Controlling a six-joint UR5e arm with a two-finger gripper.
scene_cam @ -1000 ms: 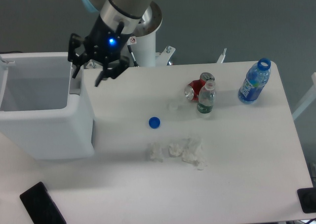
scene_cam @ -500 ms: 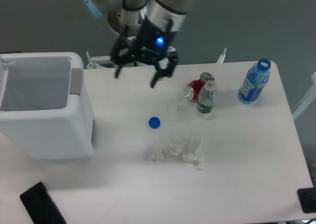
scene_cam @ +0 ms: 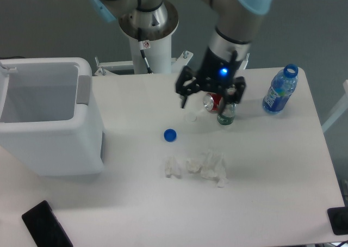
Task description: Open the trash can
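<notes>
The trash can (scene_cam: 54,143) is a big white bin at the table's left edge. Its top stands open and I can see down into the hollow inside; a grey strip (scene_cam: 84,89) runs along its right rim. My gripper (scene_cam: 211,96) hangs far to the right of it, over the red can (scene_cam: 212,101) and the small bottle (scene_cam: 227,114). Its fingers are spread wide, open, with nothing held between them.
A blue cap (scene_cam: 170,134) lies mid-table, with crumpled tissue (scene_cam: 196,166) in front of it. A blue water bottle (scene_cam: 280,91) stands at the right. A black phone (scene_cam: 46,225) lies at the front left corner. The arm's base (scene_cam: 148,26) rises behind the table.
My gripper has swung from the trash can's right rim across the table to above the red can and small bottle. The trash can stays open and has not moved.
</notes>
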